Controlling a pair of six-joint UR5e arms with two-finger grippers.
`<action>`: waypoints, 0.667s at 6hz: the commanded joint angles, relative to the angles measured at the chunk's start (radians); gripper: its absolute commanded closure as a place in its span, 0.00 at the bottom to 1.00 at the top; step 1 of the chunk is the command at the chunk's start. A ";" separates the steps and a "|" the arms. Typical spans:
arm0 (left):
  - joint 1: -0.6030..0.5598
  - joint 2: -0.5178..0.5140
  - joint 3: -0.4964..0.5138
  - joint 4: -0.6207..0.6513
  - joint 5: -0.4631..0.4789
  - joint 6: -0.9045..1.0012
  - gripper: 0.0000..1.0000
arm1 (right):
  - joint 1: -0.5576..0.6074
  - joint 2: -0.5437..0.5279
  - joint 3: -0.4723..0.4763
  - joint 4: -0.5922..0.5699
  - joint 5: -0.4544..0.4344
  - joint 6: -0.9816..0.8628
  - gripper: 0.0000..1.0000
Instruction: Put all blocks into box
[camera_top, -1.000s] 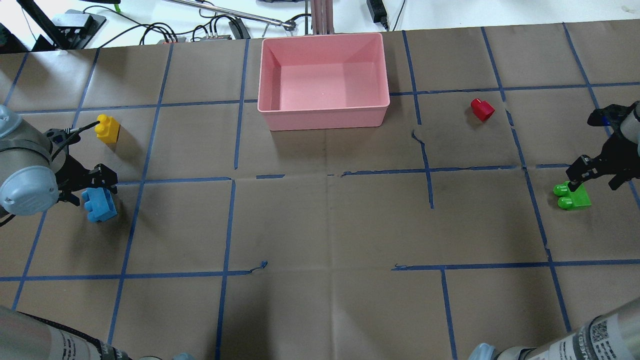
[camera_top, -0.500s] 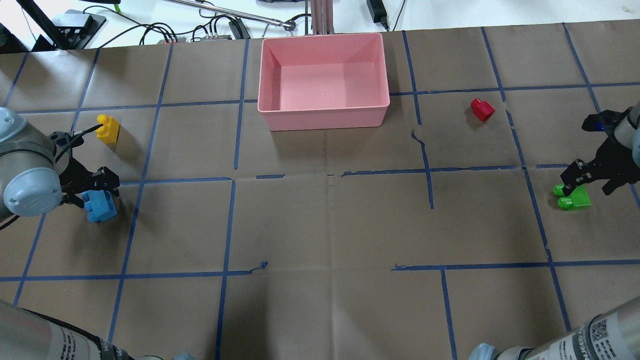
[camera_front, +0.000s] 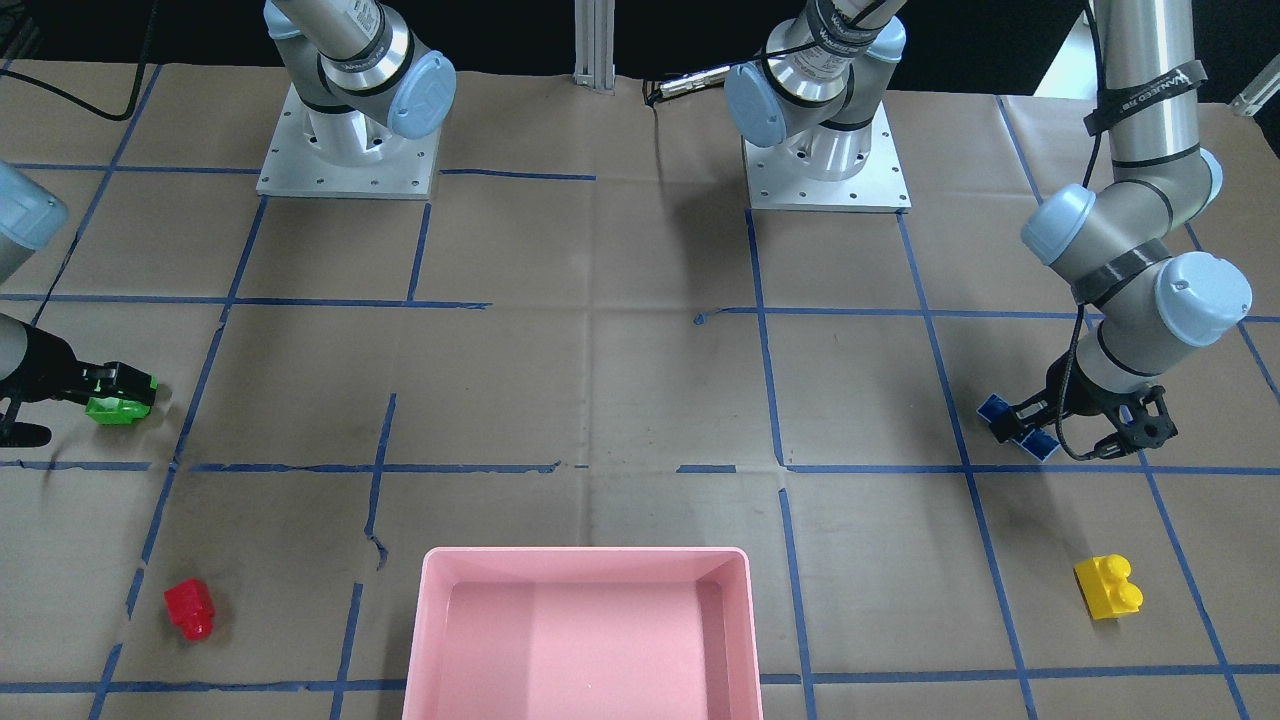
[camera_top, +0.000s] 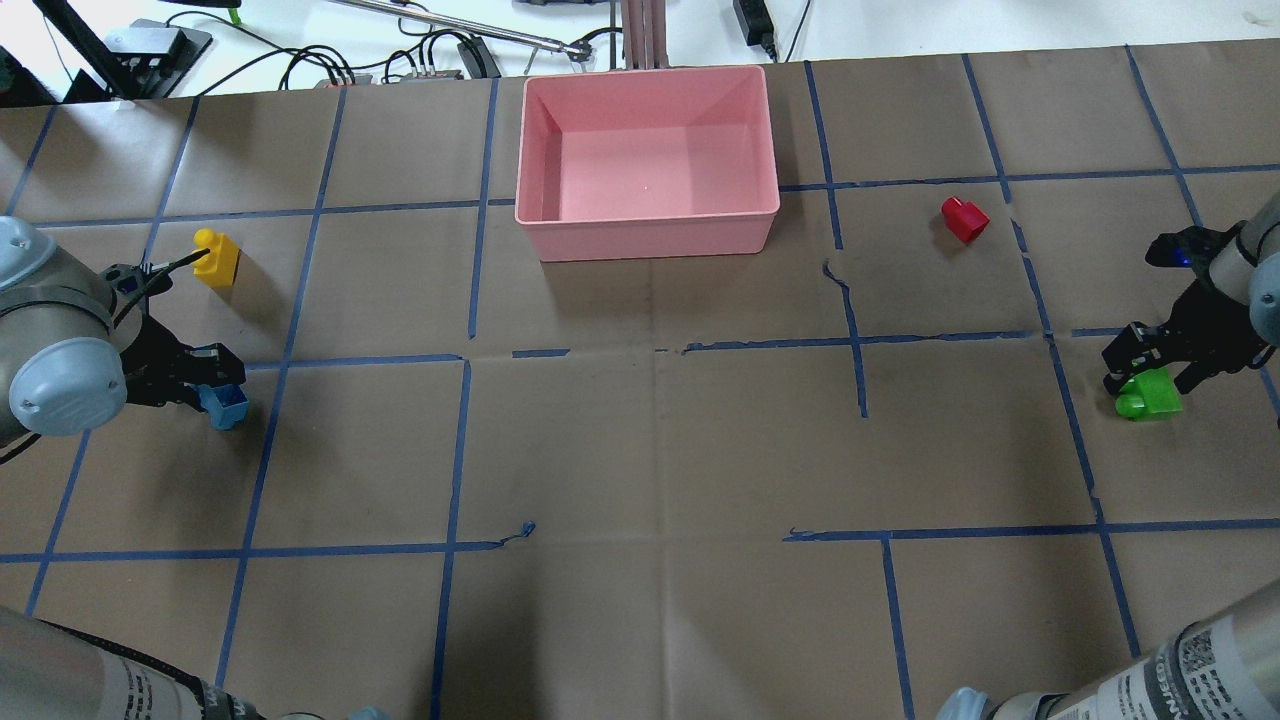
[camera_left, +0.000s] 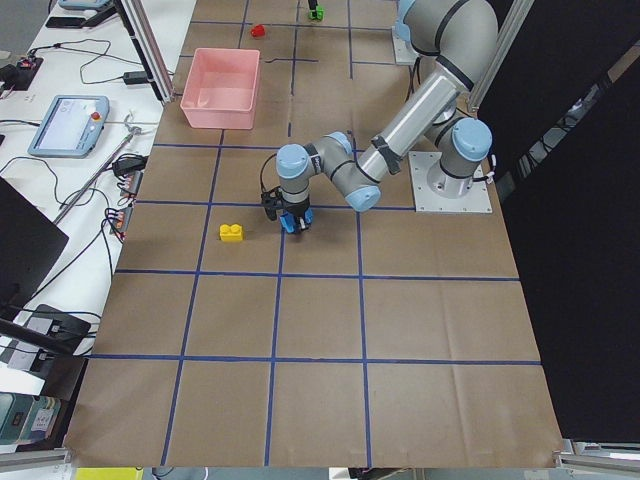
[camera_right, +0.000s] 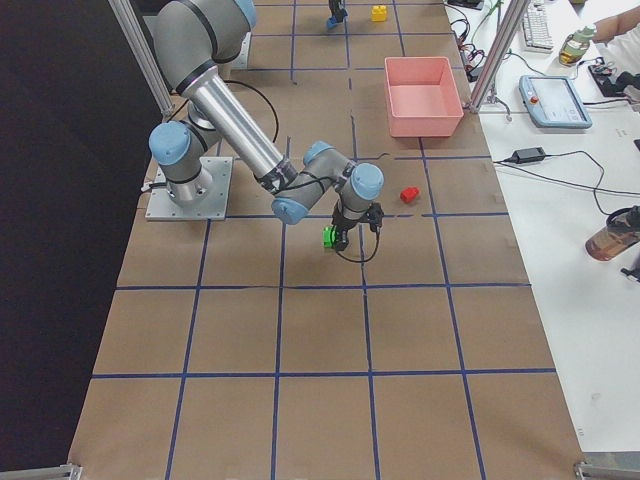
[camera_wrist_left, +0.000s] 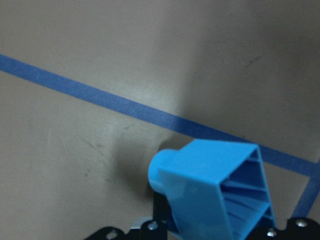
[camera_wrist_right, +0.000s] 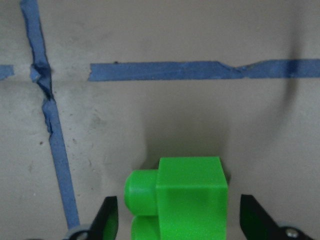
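You have L pincer (camera_top: 212, 392) pinching tilted blue block (camera_top: 224, 406), mid-left of overhead view, R pincer (camera_top: 1145, 375) spread astride green block (camera_top: 1152, 399), mid-right, red block (camera_top: 965, 219), yellow block (camera_top: 217, 257) on tabletop (camera_top: 650, 450), outside box (camera_top: 645, 237).

Overhead: fixed behind robot, tilted forward and down; box (camera_top: 650, 235) at top centre of frame. Front-facing: opposite side, steep down-look, same box at bottom centre, so both views share the full worktop (camera_front: 600, 380), mirrored. Two side views: high, distant, one from each end, looking lengthwise. Wrist cameras: very close. Left fills with blue block (camera_wrist_left: 210, 190), right with green block (camera_wrist_right: 187, 200).
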 joint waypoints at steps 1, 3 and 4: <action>-0.012 0.016 0.005 -0.007 -0.049 -0.007 1.00 | 0.002 -0.003 -0.004 -0.002 0.003 -0.015 0.61; -0.116 0.045 0.073 -0.013 -0.117 -0.009 1.00 | 0.005 -0.010 -0.015 -0.043 0.004 -0.018 0.73; -0.249 0.039 0.183 -0.057 -0.140 -0.024 1.00 | 0.026 -0.010 -0.079 -0.025 0.006 -0.018 0.75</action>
